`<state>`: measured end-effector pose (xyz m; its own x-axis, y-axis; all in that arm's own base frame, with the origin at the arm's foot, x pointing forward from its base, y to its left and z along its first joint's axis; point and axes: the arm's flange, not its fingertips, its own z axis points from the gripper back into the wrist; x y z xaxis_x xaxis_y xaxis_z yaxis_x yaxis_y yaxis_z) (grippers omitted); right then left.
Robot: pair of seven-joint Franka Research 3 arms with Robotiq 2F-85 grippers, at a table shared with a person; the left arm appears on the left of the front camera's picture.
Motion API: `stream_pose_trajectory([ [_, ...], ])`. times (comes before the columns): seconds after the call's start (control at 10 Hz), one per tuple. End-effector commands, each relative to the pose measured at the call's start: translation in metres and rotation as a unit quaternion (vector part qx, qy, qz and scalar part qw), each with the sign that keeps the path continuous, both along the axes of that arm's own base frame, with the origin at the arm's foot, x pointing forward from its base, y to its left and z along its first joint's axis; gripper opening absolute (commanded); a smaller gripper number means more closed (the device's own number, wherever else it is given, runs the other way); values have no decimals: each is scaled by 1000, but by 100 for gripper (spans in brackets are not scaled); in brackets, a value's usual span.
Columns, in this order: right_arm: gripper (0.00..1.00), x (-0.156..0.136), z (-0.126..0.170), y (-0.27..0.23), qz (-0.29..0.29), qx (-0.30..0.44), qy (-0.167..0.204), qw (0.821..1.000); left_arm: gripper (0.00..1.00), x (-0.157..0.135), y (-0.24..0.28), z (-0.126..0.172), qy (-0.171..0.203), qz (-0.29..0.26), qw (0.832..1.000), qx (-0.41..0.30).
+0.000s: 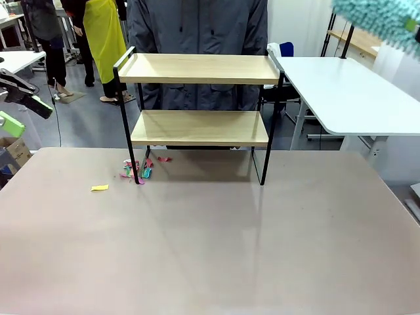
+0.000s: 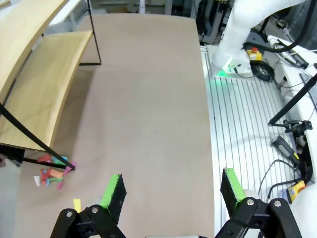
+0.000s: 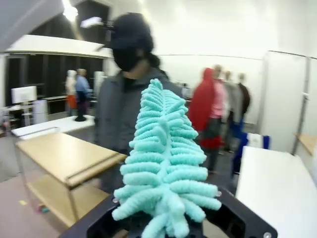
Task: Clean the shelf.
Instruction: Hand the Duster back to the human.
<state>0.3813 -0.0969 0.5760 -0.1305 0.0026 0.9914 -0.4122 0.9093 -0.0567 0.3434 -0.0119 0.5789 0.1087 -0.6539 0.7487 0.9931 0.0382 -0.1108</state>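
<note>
Front view puts the shelf (image 1: 200,118) at the table's (image 1: 210,249) far edge, upright, both wooden boards looking bare. I judge it light and rigid, thin-legged, so a hard sweep could shove or tip it; I'd brush gently along the boards rather than grip it (the black frame would be the handhold if needed). My right gripper (image 3: 163,225) is clamped on a soft teal duster (image 3: 166,168), held high to the shelf's right. My left gripper (image 2: 172,191) hangs with jaws apart, nothing between them. Colourful scraps (image 1: 139,169) lie by the shelf's left front leg, a yellow scrap (image 1: 100,188) nearby. A person (image 1: 197,26) stands just behind the shelf.
</note>
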Motion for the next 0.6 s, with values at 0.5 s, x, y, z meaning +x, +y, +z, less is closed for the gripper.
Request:
stream_pose_trajectory([
  [0.5,17,23,-115,-17,-86,-32,55,994,100,0,-1,3,-1,-4,1000,-13],
])
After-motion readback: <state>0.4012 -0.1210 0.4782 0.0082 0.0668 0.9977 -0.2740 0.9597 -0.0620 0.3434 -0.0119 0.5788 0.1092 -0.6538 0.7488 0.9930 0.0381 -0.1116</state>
